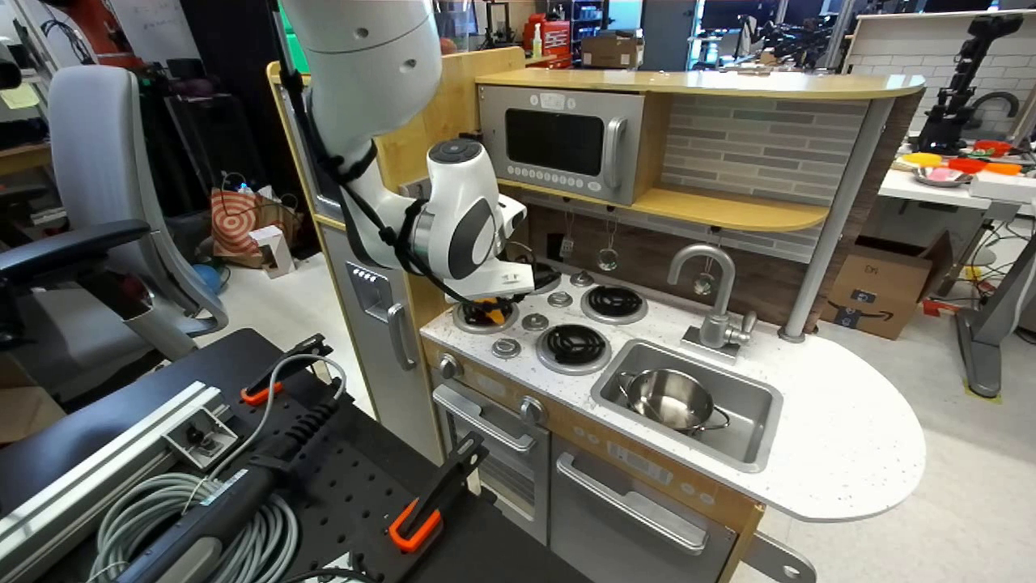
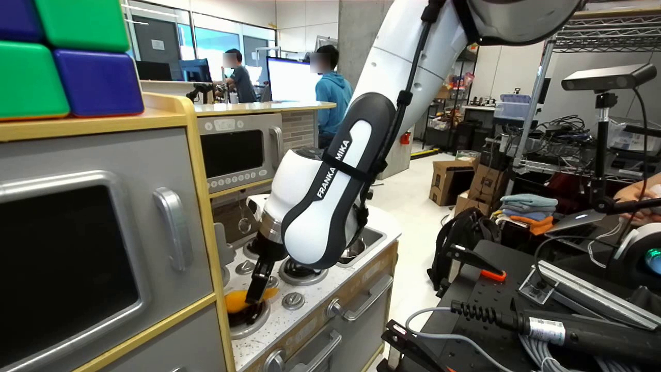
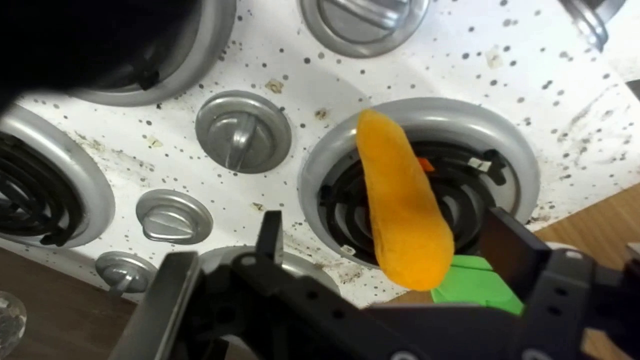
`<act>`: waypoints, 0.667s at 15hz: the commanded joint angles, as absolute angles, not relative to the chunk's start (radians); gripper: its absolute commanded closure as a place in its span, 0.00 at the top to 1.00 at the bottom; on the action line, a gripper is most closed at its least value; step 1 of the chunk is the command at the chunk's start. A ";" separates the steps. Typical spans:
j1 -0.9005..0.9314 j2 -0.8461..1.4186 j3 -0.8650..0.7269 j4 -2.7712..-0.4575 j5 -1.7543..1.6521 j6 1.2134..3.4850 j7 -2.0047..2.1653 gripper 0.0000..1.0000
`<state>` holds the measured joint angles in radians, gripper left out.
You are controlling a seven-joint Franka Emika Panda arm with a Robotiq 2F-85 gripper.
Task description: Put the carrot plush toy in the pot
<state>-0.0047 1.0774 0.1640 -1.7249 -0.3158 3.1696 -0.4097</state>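
The carrot plush toy (image 3: 405,205) lies over a stove burner (image 3: 312,170) in the wrist view, its narrow end pointing up in the picture. A green piece (image 3: 475,285), seemingly its leafy end, shows by its thick end. My gripper (image 3: 385,222) is open, with one finger on each side of the carrot's thick part and gaps between. In an exterior view the gripper (image 2: 257,294) points down, with the carrot (image 2: 237,302) showing on both sides of a finger. The steel pot (image 1: 670,399) stands in the sink; in an exterior view the arm partly hides the pot (image 2: 355,249).
The sink (image 1: 767,441) is right of the burners, with a faucet (image 1: 712,283) behind it. A microwave (image 1: 558,142) and shelf (image 1: 728,209) overhang the counter's back. A tall cabinet (image 2: 204,232) stands close beside the carrot's burner. Knobs (image 3: 243,132) stick up between burners.
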 commanded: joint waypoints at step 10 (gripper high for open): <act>-0.023 1.305 0.229 -1.507 -0.340 3.323 -0.365 0.60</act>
<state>0.0004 1.2521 0.2042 -1.5739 -0.3158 3.2920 -0.3815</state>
